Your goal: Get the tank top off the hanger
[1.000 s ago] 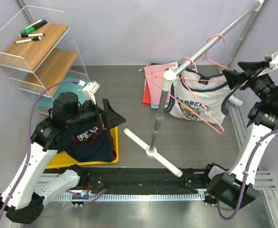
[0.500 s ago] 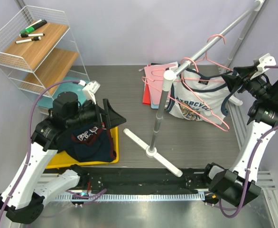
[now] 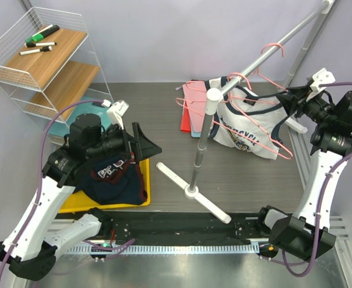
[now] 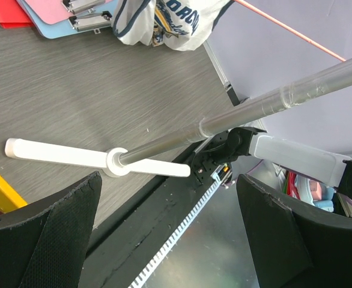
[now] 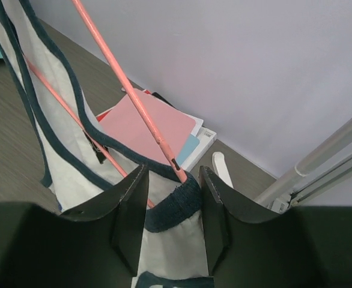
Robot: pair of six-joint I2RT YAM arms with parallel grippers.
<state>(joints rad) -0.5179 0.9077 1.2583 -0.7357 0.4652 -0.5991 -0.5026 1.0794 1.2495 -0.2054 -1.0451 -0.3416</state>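
Top external view, left to right. A white wire shelf with wooden boards (image 3: pixel 44 60) sits at upper left. Below it, at centre left, the left gripper (image 3: pixel 149 146) hangs over a yellow plastic tray (image 3: pixel 145 180) that holds a dark navy garment (image 3: pixel 113 177). Its jaws are spread wide with nothing between them.

At centre is a white-footed stand with a silver metal rail (image 3: pixel 254 63). Red and pink clipboards (image 3: pixel 191 108) lie behind it.

Right of centre, the white tank top with navy trim and a printed front (image 3: pixel 245 129) hangs on a pink wire hanger (image 3: pixel 266 139), which is hooked on the rail. The shirt is tilted, with its hem near the tabletop.

At upper right, the right gripper (image 3: pixel 291 99) is at the shirt's right shoulder. In the right wrist view the jaws stand either side of the navy strap and the hanger's arm tip. They are partly drawn in, and I cannot tell whether they pinch.

Step in hand, judging by this: getting hold of the right strap. The tank top is not yet off the hanger.

The next move calls for a firm pinch on cloth only, not wire, then drawing the strap off the hanger's end. The left gripper could steady the hanger.
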